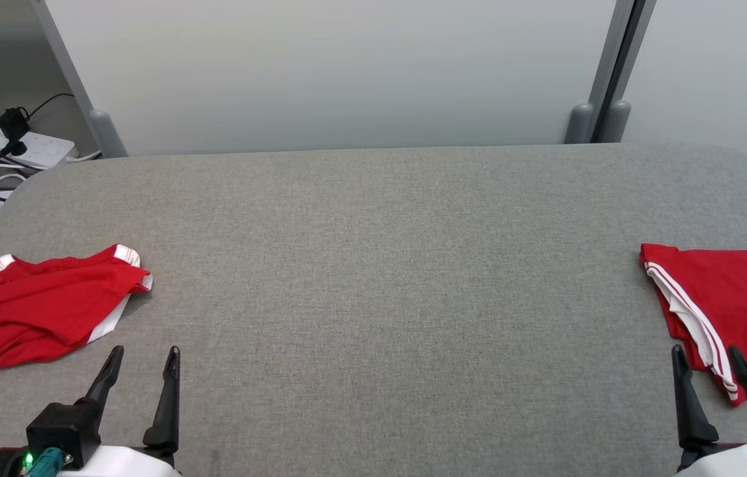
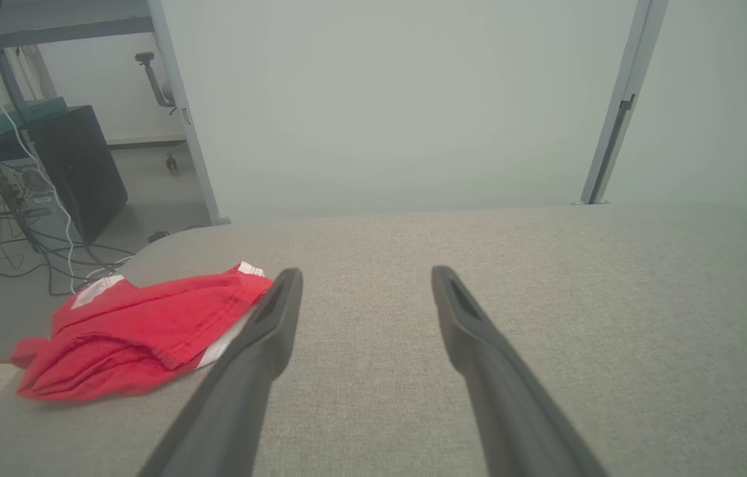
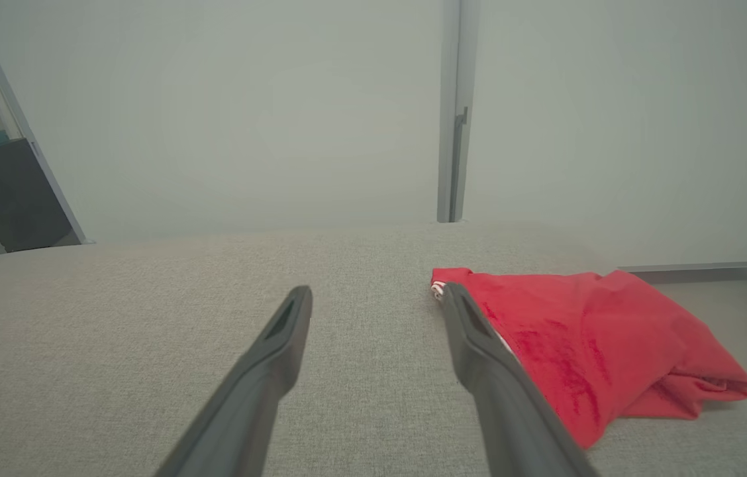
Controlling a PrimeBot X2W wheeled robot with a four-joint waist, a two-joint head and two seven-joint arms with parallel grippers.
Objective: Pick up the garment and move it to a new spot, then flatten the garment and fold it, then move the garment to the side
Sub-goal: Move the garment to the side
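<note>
Two red garments with white trim lie on the grey table (image 1: pixel 373 265). One is a crumpled heap at the left edge (image 1: pixel 42 308), also seen in the left wrist view (image 2: pixel 142 331). The other lies at the right edge (image 1: pixel 731 298), seen in the right wrist view (image 3: pixel 598 338). My left gripper (image 1: pixel 145 354) stands open near the front edge, just right of and nearer than the left garment, with nothing between its fingers. Open too is my right gripper (image 1: pixel 708 354), at the front right, its right finger over the near hem of the right garment.
A pale partition wall (image 1: pixel 347 73) stands behind the table. A power strip with cables (image 1: pixel 16 149) lies off the back left corner. A dark computer case and wires (image 2: pixel 75 172) sit on the floor to the left.
</note>
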